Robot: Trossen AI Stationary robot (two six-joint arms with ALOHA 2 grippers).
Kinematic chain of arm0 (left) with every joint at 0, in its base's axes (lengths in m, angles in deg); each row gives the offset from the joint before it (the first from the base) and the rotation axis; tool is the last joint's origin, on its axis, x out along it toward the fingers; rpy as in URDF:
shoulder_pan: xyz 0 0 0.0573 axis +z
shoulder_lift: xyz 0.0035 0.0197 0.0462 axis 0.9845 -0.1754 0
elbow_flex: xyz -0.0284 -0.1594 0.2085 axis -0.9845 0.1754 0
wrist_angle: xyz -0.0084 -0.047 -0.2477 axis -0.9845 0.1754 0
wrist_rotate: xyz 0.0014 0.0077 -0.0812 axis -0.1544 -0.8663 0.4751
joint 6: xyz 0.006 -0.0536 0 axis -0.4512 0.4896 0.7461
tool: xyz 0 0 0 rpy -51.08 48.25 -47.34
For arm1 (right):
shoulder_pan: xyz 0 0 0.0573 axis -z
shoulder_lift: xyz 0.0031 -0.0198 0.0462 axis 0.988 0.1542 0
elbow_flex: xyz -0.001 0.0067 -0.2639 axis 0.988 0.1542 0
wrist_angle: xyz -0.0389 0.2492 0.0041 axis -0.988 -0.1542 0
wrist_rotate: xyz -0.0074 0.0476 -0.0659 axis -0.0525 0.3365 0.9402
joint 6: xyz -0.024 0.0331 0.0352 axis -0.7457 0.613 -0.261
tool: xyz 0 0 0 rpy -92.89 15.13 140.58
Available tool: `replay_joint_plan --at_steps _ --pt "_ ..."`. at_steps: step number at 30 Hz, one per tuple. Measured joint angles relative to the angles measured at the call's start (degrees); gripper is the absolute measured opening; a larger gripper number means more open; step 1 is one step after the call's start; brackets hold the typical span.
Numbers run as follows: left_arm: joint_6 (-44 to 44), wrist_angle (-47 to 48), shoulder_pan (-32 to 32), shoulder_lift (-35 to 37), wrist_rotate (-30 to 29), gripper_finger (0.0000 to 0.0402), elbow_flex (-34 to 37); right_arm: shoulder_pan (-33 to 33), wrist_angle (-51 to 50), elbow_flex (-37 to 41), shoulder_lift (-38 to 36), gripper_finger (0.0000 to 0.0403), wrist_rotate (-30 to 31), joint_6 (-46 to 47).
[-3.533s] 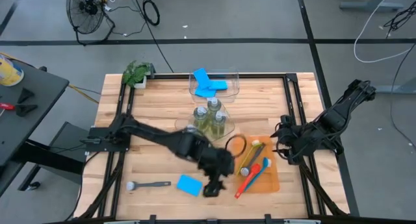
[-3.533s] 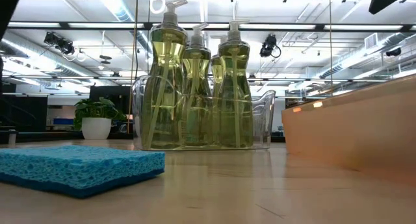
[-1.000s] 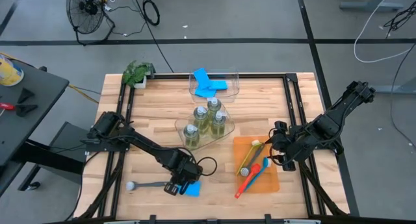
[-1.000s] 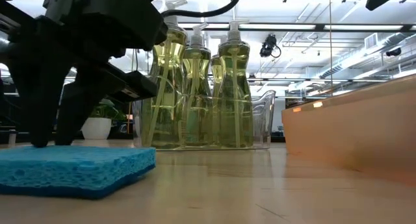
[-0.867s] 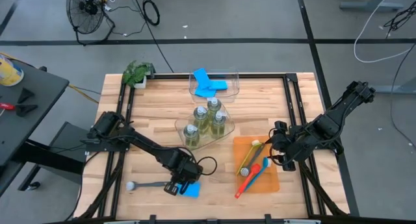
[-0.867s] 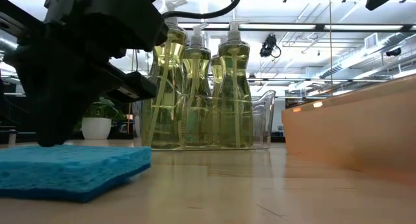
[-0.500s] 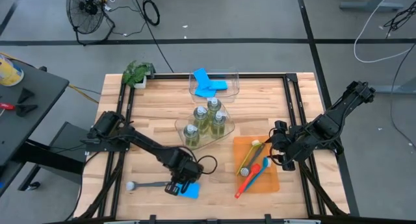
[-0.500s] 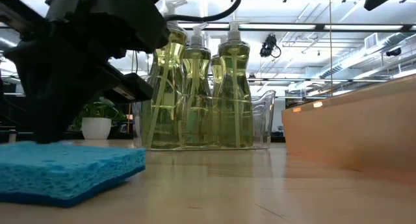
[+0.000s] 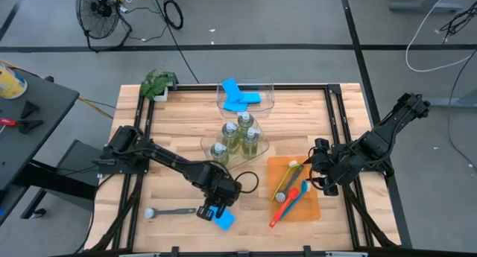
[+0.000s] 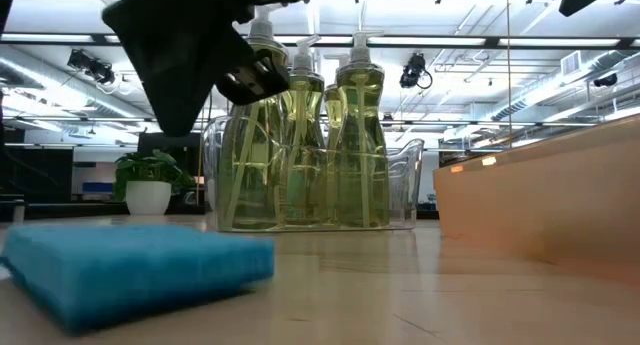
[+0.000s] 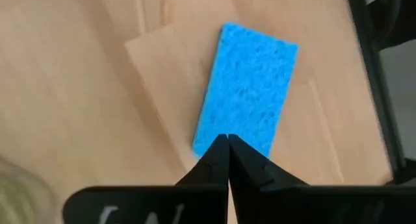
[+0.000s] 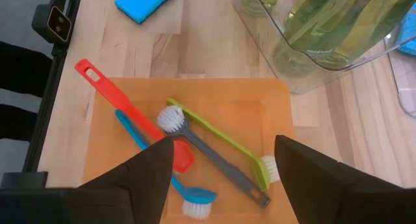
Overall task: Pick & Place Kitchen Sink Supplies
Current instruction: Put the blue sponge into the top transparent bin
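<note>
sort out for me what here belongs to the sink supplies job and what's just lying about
Job things: blue sponge below the left gripper; sponges in bin; pump bottles; brushes on tray; grey brush.

Just lying about: plant, floor fan.

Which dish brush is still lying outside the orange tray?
The dark grey brush, alone on the bare wood beside the left gripper. The red, blue, yellow-green and other grey brushes all lie on the orange tray.
</note>
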Motion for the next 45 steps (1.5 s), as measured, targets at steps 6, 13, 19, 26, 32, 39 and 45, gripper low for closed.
replay_joint_plan --at_steps 6,13,19,26,32,39,45 --pt "-1.1 0.9 1.4 0.0 -0.7 0.0002 -0.4 0.0 0.0 0.0 0.0 0.0267 -0.1 0.0" --pt "-4.7 -0.8 0.5 0.0 -0.6 0.0041 0.6 0.0 0.0 0.0 0.0 0.0267 -0.1 -0.3" --pt "-7.5 -2.2 -1.2 0.0 -0.7 0.0088 2.3 0.0 0.0 0.0 0.0 0.0267 0.0 -1.3" --pt "-7.7 -5.8 -1.2 -1.5 -1.7 0.0185 2.3 0.0 0.0 0.0 0.0 0.0267 0.5 -1.3" --pt "-7.4 -5.6 -1.2 -4.8 -0.9 0.0244 2.3 0.0 0.0 0.0 0.0 0.0267 0.5 -0.9" --pt "-7.7 -5.0 -0.8 -6.8 -0.2 0.0243 2.3 0.0 0.0 0.0 0.0 0.0267 0.5 -0.9" --pt "-10.1 -3.9 -0.8 -8.3 3.3 0.0191 2.3 0.0 -0.1 0.0 0.0 0.0267 0.5 -0.9"
